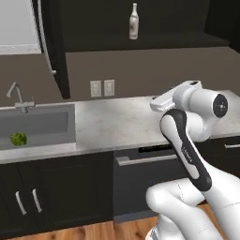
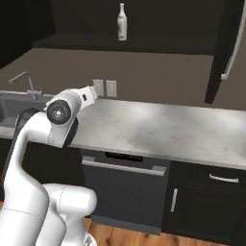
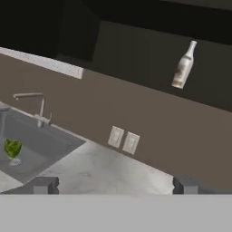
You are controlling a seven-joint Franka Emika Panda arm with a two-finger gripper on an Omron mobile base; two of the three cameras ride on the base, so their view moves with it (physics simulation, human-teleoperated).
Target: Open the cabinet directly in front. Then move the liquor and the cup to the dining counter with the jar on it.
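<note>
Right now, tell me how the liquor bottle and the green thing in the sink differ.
The liquor is pale beige, while the green thing is bright green. The liquor is tall and slim with a narrow neck, while the green thing is short and squat. The liquor stands high on the shelf of the open cabinet, while the green thing sits low in the sink. Both stand clear of the open gripper.

Kitchen: sink [image 1: 37, 124], marble worktop [image 1: 122, 122].
</note>
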